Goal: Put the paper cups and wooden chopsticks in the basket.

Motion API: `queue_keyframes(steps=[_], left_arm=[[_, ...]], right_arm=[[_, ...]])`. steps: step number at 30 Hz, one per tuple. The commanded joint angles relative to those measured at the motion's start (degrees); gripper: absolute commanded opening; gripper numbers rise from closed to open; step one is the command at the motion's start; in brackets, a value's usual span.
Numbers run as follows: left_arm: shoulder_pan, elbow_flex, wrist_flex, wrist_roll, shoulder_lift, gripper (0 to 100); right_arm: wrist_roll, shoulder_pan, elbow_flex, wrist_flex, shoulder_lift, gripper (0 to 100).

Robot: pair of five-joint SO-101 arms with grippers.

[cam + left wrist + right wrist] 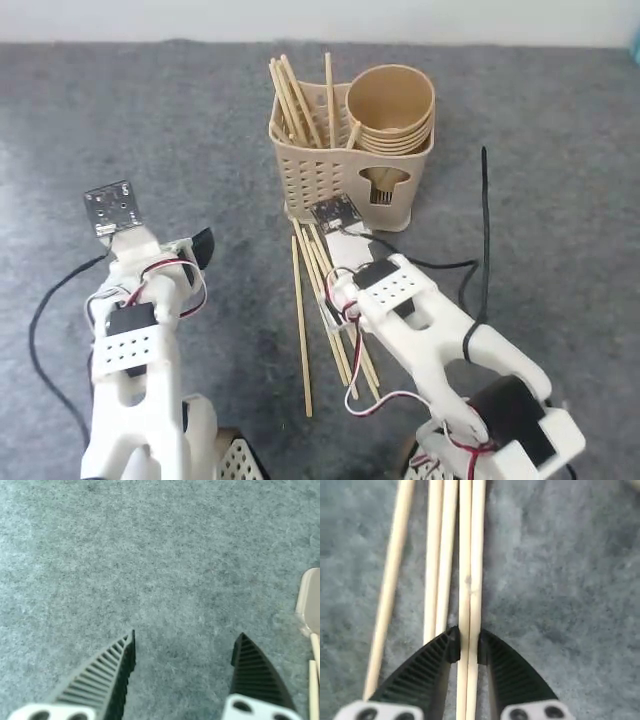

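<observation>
Paper cups sat nested in a single stack inside the right-hand compartment of the beige basket, which stood at the far middle of the grey carpet. In the left-hand compartment we saw several standing chopsticks leaning at slightly different angles, their tops well above the rim.

More wooden chopsticks lay loose on the carpet on the near side of the basket, a loose bundle running from the basket's foot towards the near edge. One single chopstick lay a little to the left of the others.

We found the right gripper lowered over this bundle. Its jaws were drawn in almost together on a pair of chopsticks, one black tip pressed against each outer side of the pair. The pair ran straight along the carpet, and we could not tell whether it was lifted at all. Other sticks lay just beside it, outside the jaws.

The left gripper hung over bare carpet at the near left of the scene, well apart from the loose sticks. Its jaws were spread wide and held nothing. A black cable ran along the carpet to the right of the basket.
</observation>
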Motion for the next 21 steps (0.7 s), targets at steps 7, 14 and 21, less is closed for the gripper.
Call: queue_keyframes(steps=[7,14,21], left_arm=[[-0.44,-0.57,-1.32,-0.79,-1.41,29],[-0.44,-0.57,-1.32,-0.79,-1.41,29],[-0.44,-0.57,-1.32,-0.79,-1.41,29]], right_arm=[[5.71,-2.42,-3.87,1.01,2.07,12.1],[6.86,-3.82,-6.51,1.19,7.52,5.3],[6.77,-3.74,-6.77,2.86,7.34,0.2]])
